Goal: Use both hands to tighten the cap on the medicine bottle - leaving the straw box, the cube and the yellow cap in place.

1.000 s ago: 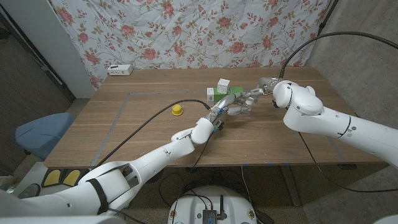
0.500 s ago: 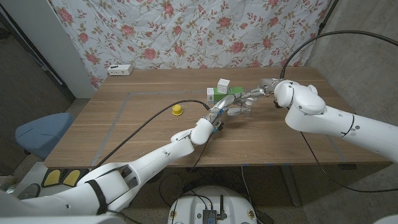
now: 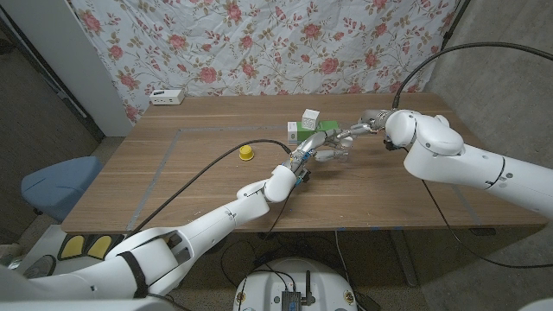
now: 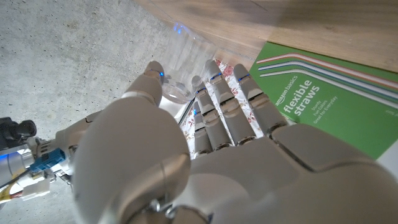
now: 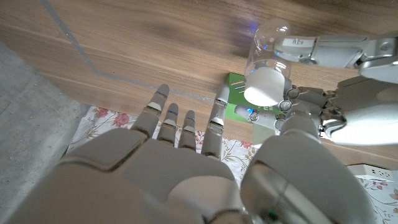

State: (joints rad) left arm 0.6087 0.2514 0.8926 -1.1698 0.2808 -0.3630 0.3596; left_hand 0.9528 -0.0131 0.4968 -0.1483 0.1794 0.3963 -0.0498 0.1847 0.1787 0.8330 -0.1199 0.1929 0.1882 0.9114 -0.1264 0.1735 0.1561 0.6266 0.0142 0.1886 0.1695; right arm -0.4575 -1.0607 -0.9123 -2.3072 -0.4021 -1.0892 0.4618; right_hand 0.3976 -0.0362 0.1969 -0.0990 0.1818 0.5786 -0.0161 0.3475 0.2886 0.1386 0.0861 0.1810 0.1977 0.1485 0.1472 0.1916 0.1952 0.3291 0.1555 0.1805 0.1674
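Now left hand [image 5: 323, 106] grips clear ribbed medicine bottle [image 5: 268, 43]; right hand [image 5: 186, 162] open beside round white cap [image 5: 264, 85]

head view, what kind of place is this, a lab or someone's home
Probably a makeshift lab or test room, not a lived-in home: a floral cloth backdrop hangs behind the wooden table, bare concrete wall shows beside it, and a power strip sits at the table's far edge.

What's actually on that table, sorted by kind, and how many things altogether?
Clear bottle with a white cap: 1
Green straw box: 1
Cube: 1
White-and-green carton: 1
Yellow cap: 1
White power strip: 1
Total: 6, not counting the robot's left hand and right hand.
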